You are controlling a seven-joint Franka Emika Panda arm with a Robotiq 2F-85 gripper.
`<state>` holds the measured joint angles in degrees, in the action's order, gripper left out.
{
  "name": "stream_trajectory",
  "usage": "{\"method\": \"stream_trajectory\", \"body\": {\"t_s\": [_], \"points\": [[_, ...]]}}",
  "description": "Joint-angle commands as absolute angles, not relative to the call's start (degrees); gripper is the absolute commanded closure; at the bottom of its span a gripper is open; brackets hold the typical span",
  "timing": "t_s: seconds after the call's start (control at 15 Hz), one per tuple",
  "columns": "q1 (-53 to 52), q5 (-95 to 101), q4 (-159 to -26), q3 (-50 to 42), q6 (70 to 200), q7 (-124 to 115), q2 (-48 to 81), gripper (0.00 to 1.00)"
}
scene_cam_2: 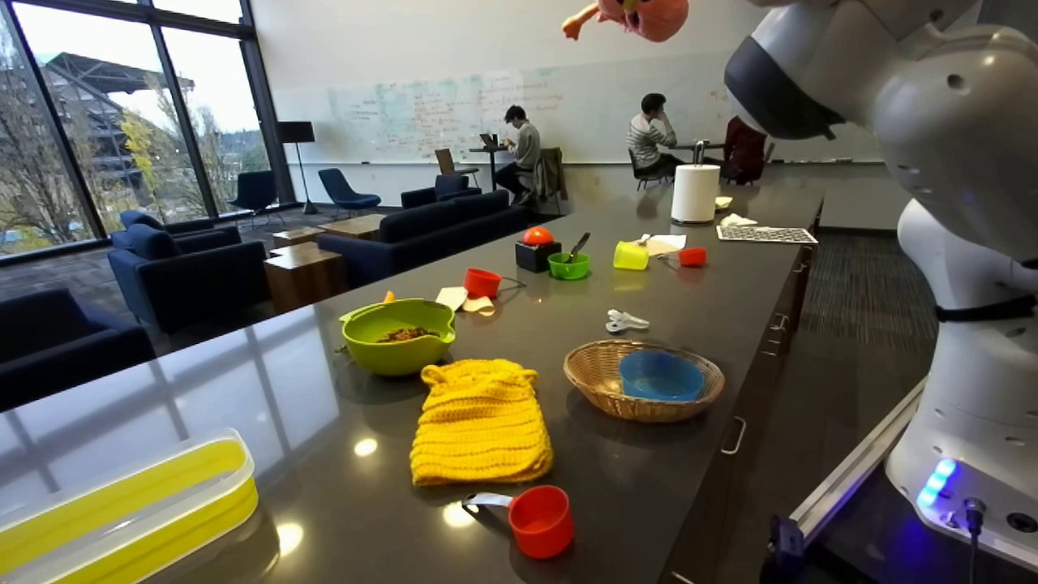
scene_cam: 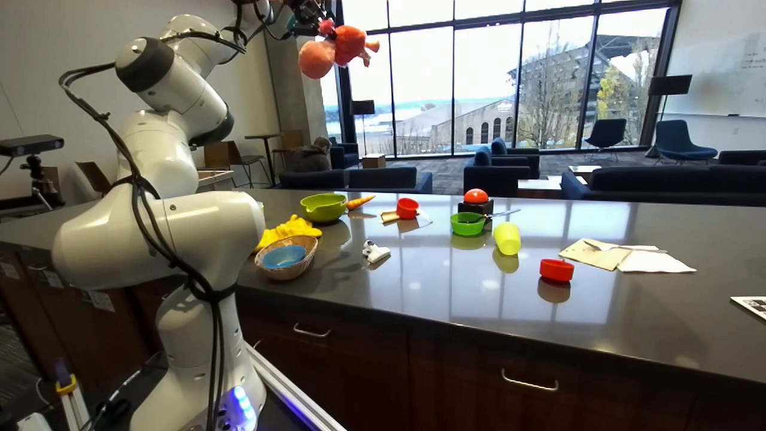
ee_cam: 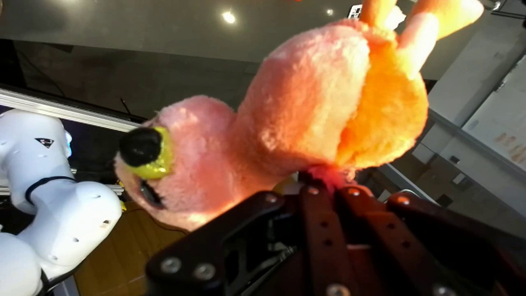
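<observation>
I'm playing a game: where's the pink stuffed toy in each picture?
In an exterior view: pink toy, top, just left of centre.
In an exterior view: pink toy, cut off at top, right of centre.
Wrist view: pink toy, big, across the middle.
Shared landmark: the white robot arm.

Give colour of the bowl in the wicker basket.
The bowl is blue; it shows best in an exterior view.

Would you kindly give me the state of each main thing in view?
Tool: shut on the plush toy
Plush toy: held, off the counter
Lime bowl: holding brown bits
Wicker basket: holding a blue bowl
Small green bowl: utensil sticking out
Yellow cup: apparently on its side
Drawers: closed
Base lights: lit blue
</observation>
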<state>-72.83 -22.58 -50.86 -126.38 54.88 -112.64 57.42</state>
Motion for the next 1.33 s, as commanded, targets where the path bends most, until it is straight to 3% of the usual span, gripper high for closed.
{"method": "stream_trajectory", "body": {"t_s": [0.0, 0.47, 0.8, 0.87, 1.27], "points": [[-74.5, -22.76, -55.19, -127.44, 52.47, -115.19, 58.46, 0.99], [-78.96, -25.1, -62.72, -125.08, 71.06, -95.59, 56.38, 0.99], [-77.82, -26.36, -60.14, -123.17, 78.28, -84.32, 54.04, 0.99], [-77.62, -25.3, -61.56, -124.13, 75.97, -87.39, 56.84, 0.96], [-75.89, -24.54, -58.52, -122.55, 75.39, -83.04, 54.38, 0.99]]}}
